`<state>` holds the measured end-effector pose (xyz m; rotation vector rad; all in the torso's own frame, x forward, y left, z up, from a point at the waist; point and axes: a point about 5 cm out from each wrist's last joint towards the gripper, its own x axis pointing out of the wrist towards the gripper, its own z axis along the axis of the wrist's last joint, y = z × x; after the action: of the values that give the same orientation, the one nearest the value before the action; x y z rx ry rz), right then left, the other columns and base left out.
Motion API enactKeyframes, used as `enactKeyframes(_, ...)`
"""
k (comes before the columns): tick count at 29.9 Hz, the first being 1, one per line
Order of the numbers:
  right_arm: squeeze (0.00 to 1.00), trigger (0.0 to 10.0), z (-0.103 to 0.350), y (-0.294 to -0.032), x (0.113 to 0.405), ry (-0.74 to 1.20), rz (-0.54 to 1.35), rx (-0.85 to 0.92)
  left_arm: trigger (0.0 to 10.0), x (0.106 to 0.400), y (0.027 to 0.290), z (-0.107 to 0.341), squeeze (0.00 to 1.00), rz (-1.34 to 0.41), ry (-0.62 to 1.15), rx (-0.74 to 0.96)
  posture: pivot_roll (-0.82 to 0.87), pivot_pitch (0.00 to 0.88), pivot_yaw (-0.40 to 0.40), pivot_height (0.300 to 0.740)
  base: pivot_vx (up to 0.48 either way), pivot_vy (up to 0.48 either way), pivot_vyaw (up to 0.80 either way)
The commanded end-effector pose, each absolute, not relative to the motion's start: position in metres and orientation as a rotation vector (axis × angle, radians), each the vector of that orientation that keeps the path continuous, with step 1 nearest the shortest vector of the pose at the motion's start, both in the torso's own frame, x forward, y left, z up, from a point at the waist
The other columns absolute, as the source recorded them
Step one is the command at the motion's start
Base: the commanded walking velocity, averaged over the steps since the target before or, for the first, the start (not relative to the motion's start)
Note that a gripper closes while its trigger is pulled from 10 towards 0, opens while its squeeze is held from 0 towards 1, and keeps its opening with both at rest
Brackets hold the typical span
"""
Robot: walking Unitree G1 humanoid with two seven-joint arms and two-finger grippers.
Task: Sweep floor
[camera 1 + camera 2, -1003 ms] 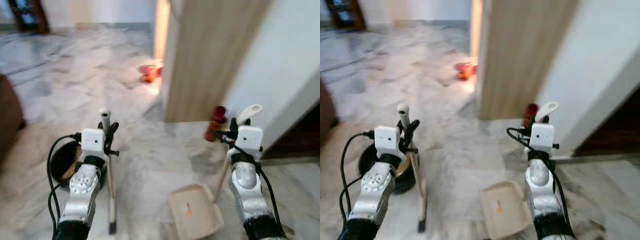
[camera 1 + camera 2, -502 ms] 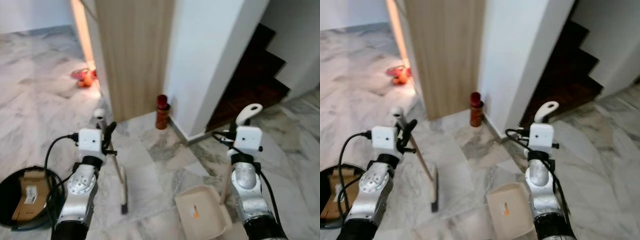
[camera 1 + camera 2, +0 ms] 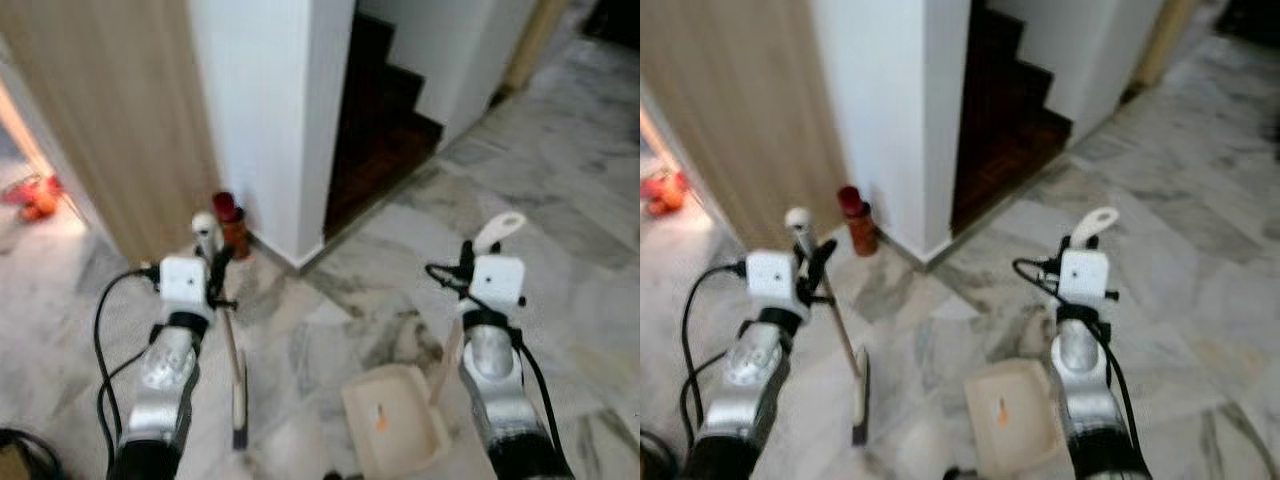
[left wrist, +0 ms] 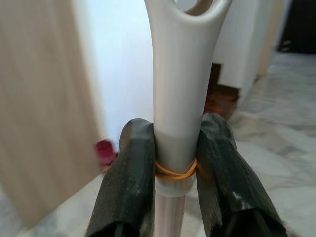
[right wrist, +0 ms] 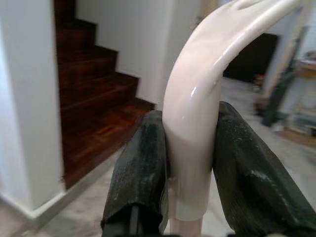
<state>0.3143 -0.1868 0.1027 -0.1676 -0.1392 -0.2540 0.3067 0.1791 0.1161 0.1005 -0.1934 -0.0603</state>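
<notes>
My left gripper (image 3: 212,262) is shut on the white handle of a broom (image 3: 232,352), whose head rests on the marble floor (image 3: 300,350) between my arms. Its black fingers (image 4: 129,177) pinch the handle (image 4: 178,98) just above an orange rubber band. My right gripper (image 3: 468,262) is shut on the curved cream handle of a beige dustpan (image 3: 392,425). The pan sits low near the floor with a small orange scrap (image 3: 380,420) in it. Those black fingers (image 5: 140,173) clamp the dustpan handle (image 5: 195,128) from both sides.
A white wall corner (image 3: 270,110) stands ahead with a red bottle (image 3: 232,224) at its foot. A wooden panel (image 3: 110,120) is to its left, dark wooden stairs (image 3: 375,130) to its right. Orange things (image 3: 30,195) lie far left. Open marble floor stretches right.
The camera has swung right: the wall corner, bottle and stairs slid leftward, and the black bin has almost left view at lower left. Both grippers hold the same handles as before.
</notes>
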Motion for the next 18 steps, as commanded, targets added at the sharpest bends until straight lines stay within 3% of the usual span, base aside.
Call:
enactKeyframes(1,0.0,10.0,0.1137,-0.1848,0.3172,-0.186,-0.249,-0.174,10.0,0.3094,0.179,0.1241,0.0,-0.061,-0.227,0.098,-0.03,0.068,-0.035,0.74,0.0,0.0,-0.8)
enactKeyframes(18,0.0,10.0,0.1125,-0.1779,0.3169,-0.185,-0.234,-0.163,10.0,0.3083,0.1809,0.124,0.0,-0.059,-0.229,0.101,-0.02,0.059,-0.034,0.74,0.0,0.0,-0.8)
